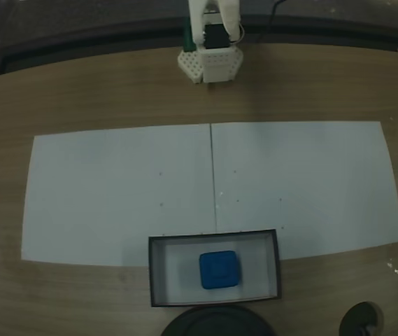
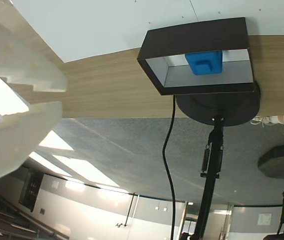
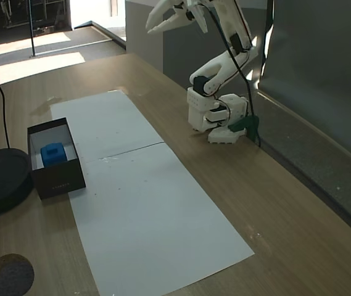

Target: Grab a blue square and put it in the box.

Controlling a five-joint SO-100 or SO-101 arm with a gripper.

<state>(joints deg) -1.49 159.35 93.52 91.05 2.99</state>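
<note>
White paper (image 3: 144, 203) lies bare; blue square (image 1: 219, 269) sits inside box (image 1: 155, 273), end effector (image 3: 174, 17) spread, raised.

The blue square (image 1: 219, 269) is a small bright blue block with rounded corners and a raised square on top. It lies flat on the white floor of the box (image 1: 155, 273), near its middle, low in a fixed view. The box is a shallow dark-walled rectangular tray, open upward, at the left of another fixed view (image 3: 58, 180).

white paper sheets (image 1: 122, 189) bare, box (image 1: 155, 271) and round black base (image 1: 212, 323) crowd near edge
</note>
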